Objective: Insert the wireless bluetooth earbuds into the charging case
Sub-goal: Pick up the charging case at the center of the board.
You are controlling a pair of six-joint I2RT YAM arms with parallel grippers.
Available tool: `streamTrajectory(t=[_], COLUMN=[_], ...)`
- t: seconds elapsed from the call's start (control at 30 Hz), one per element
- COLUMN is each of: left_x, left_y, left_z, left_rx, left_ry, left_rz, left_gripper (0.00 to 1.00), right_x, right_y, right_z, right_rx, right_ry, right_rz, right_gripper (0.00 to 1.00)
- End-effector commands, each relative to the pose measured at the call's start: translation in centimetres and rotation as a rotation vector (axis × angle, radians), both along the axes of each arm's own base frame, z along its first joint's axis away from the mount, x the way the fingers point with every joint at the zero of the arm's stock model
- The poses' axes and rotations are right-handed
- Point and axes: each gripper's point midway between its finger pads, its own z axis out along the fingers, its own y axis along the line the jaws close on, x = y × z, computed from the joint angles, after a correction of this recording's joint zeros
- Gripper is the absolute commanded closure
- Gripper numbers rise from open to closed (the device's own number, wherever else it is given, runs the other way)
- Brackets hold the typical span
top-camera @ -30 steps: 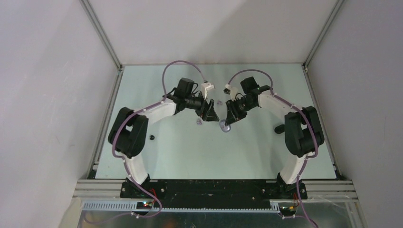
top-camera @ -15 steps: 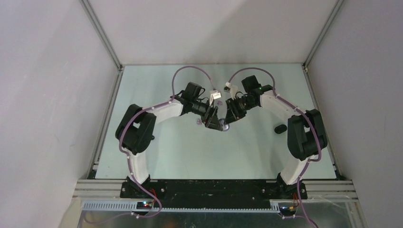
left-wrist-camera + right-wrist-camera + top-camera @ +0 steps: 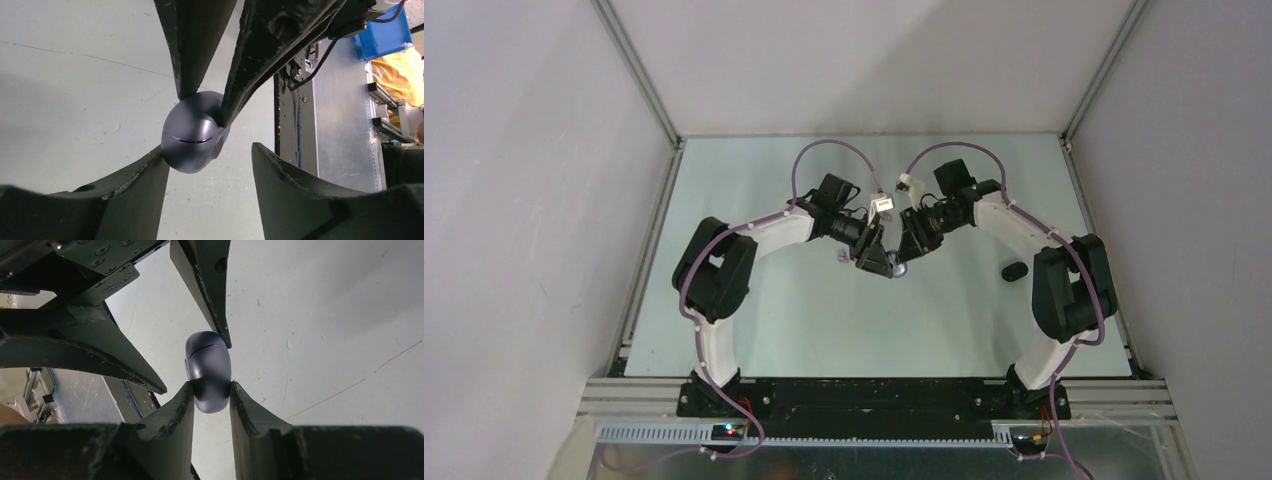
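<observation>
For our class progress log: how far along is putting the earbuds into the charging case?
Done: right gripper clamps the grey-purple case. In hand: left gripper straddles it, one finger touching, case seam shut. Left: open it, load the earbuds; a pale one lies nearby.

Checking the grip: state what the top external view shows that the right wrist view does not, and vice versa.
Only top external: the black case lying apart on the table. Only right wrist: the right gripper clamped on the closed purple case, one left gripper finger touching it, the other apart. Both: the two grippers meeting at that case.
</observation>
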Motion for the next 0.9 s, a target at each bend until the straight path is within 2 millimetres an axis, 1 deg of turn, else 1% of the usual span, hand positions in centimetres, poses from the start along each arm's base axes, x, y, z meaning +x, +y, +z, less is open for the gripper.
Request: streamTrajectory(t=[0.0,0.13,0.23,0.47,0.53,0.57,0.6,0.63,0.87], left_x=[-0.5,-0.6,-0.7,-0.9,-1.0,-1.0,-1.0,-1.0,-1.2], left_y=[-1.0,-1.0,-1.0,-1.0,-1.0,-1.0,-1.0,-1.0,-1.0], left_z=[1.8,2.1,2.2,2.4,2.6,2.6,2.7,2.7,3.0], left_rx=[-0.059,-0.067,-0.071,-0.077,-0.082,-0.084,-0.085,-0.086,-0.092], left_ry=[-0.016,-0.019,-0.013,0.000,0.004,0.006,0.006,0.007,0.008], left_rz=[-0.063,-0.067,-0.072,-0.078,-0.081,-0.082,-0.082,-0.082,-0.090], left_gripper=[0.36,0.37,0.41,0.43,0.47,0.55,0.61,0.69,0.76], right_x=[-0.1,-0.6,-0.7,-1.1,-1.1,-1.1,-1.1,-1.1,-1.0], right_y=[0.6,0.7,0.8,1.0,1.0,1.0,1.0,1.0,0.9], right_z=[1.9,2.0,2.3,2.5,2.5,2.4,2.5,2.5,2.4], right_rx=[0.048,0.067,0.083,0.111,0.114,0.113,0.115,0.115,0.111], right_ry=[-0.062,-0.050,-0.047,-0.030,-0.027,-0.026,-0.025,-0.025,-0.029], right_rz=[0.035,0.053,0.062,0.077,0.078,0.078,0.078,0.078,0.077], right_gripper=[0.71,0.71,0.71,0.71,0.71,0.71,0.71,0.71,0.69])
